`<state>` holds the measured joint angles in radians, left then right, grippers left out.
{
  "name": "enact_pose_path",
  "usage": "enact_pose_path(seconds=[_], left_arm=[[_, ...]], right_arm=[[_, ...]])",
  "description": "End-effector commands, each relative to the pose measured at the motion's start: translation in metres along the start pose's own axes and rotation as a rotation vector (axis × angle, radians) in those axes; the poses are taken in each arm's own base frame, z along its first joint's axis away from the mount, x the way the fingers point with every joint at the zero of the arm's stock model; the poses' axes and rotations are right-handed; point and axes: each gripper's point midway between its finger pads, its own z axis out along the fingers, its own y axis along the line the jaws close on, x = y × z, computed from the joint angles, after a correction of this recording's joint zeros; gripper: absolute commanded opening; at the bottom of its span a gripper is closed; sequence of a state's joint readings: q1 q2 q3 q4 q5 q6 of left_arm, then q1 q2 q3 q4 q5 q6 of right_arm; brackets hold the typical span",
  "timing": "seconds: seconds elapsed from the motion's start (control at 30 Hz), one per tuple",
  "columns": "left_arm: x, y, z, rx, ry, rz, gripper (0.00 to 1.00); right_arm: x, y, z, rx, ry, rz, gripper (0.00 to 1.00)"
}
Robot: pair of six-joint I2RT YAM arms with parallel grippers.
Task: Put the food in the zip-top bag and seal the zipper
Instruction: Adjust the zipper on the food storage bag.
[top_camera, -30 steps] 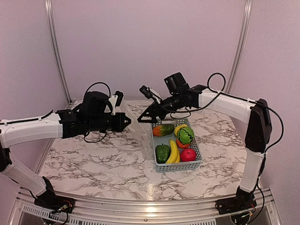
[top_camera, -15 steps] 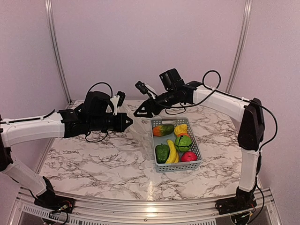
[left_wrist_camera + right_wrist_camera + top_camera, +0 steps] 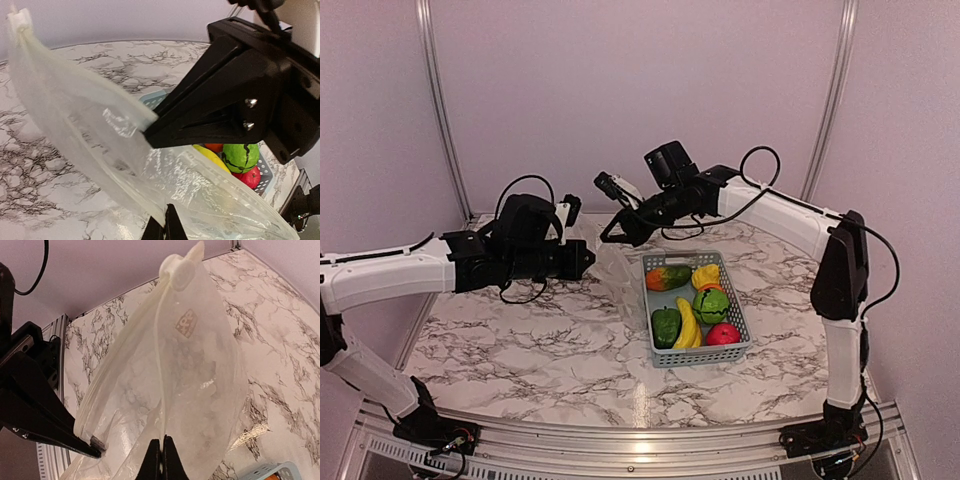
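The clear zip-top bag (image 3: 205, 365) hangs in the air between both grippers, left of the basket. My left gripper (image 3: 165, 226) is shut on one lip of its mouth, and the film (image 3: 90, 130) billows in front of it. My right gripper (image 3: 162, 456) is shut on the other lip, right on the zipper (image 3: 160, 355). From above, the left gripper (image 3: 592, 258) and the right gripper (image 3: 606, 238) nearly meet tip to tip. The food lies in the basket: banana (image 3: 689, 325), green pepper (image 3: 666, 327), red apple (image 3: 723, 334), a dark green piece (image 3: 711, 305) and a yellow piece (image 3: 705, 275).
The light-blue slotted basket (image 3: 735, 352) stands on the marble table (image 3: 520, 340), right of centre. The right arm (image 3: 780, 210) reaches over the back of the table above the basket. Purple walls close in the back and both sides.
My right gripper has closed on the bag's edge while its arm moved a little left, away from the basket. The left arm has barely moved and kept its grip.
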<state>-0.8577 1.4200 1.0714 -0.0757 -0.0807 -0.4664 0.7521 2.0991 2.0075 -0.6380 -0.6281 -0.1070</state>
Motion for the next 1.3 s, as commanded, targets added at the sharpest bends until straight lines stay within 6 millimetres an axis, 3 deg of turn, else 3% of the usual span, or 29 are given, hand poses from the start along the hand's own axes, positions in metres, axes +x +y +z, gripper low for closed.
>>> enact_pose_path(seconds=[0.0,0.1,0.2,0.27,0.4,0.5,0.63,0.8,0.9,1.07,1.27], left_arm=[[-0.009,0.061,-0.024,-0.331,-0.010,-0.015,0.00],[-0.024,0.088,-0.050,-0.480,-0.071,0.006,0.00],[-0.038,0.090,-0.062,-0.501,-0.121,0.033,0.00],[-0.044,0.089,-0.064,-0.506,-0.137,0.035,0.00],[-0.046,0.086,-0.058,-0.488,-0.146,0.033,0.00],[-0.044,0.080,-0.052,-0.449,-0.134,0.038,0.00],[-0.044,0.063,-0.046,-0.345,-0.128,0.054,0.00],[-0.046,0.056,-0.054,-0.321,-0.100,0.094,0.00],[-0.049,0.058,-0.065,-0.347,-0.076,0.135,0.00],[-0.053,0.059,-0.085,-0.378,-0.035,0.193,0.00],[-0.045,0.057,-0.087,-0.353,-0.001,0.184,0.00]], right_arm=[[-0.022,-0.020,-0.029,0.170,-0.016,-0.061,0.00],[-0.023,-0.045,-0.056,0.318,-0.019,-0.047,0.00],[-0.015,-0.062,-0.071,0.418,-0.011,-0.024,0.00],[-0.008,-0.062,-0.071,0.423,0.002,-0.011,0.00],[-0.002,-0.049,-0.071,0.366,0.002,0.007,0.00],[-0.004,-0.011,-0.068,0.157,-0.028,-0.013,0.00],[-0.005,0.030,-0.077,-0.067,-0.069,-0.029,0.17],[-0.003,0.032,-0.099,-0.092,-0.072,-0.102,0.28],[0.022,0.015,-0.104,-0.033,0.004,-0.162,0.30],[0.086,-0.030,-0.112,0.210,0.215,-0.301,0.40],[0.153,-0.061,-0.121,0.362,0.416,-0.349,0.54]])
